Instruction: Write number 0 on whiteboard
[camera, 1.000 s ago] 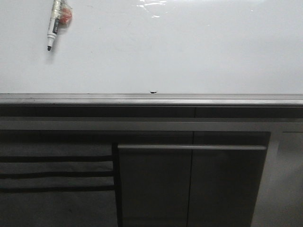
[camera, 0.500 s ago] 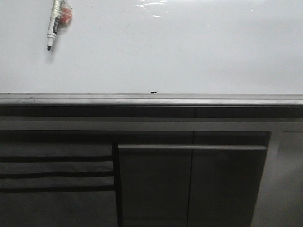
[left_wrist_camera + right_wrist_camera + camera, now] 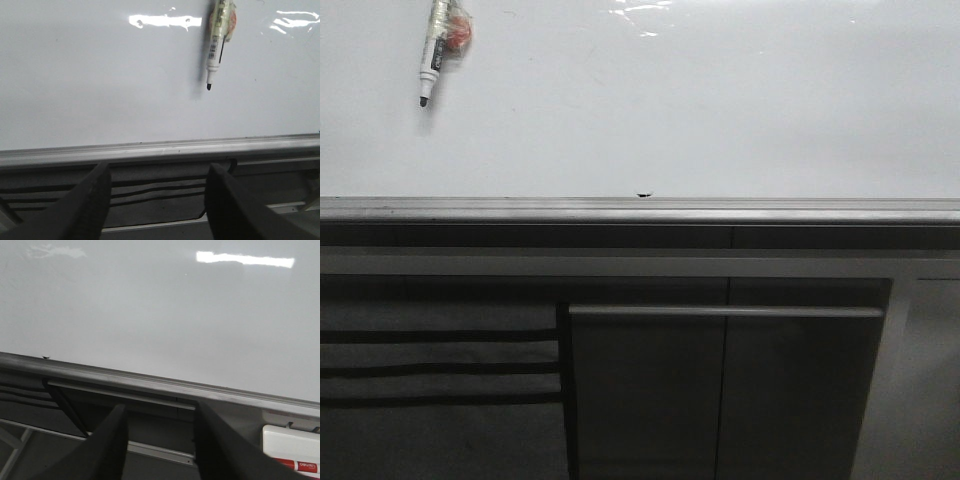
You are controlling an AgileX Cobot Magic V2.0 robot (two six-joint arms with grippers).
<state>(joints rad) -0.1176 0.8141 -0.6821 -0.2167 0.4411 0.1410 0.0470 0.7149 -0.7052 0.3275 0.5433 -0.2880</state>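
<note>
The whiteboard [image 3: 720, 110] is a large glossy white board with a grey metal rim [image 3: 620, 208], spanning the front view. The number 0 is out of view. A white marker [image 3: 433, 55] with its black tip bared lies on the board at the far left, with something orange-red beside its barrel. In the left wrist view the marker [image 3: 217, 45] lies well beyond my left gripper [image 3: 158, 170], which is open and empty just short of the board's rim. My right gripper [image 3: 160, 410] is open and empty too, short of the rim, with bare board [image 3: 150, 305] beyond it.
A tiny black speck [image 3: 643, 194] sits at the board's near edge. Grey cabinet fronts [image 3: 720, 380] with a long handle lie below the rim. A white box with a red label [image 3: 292, 450] shows beside the right gripper.
</note>
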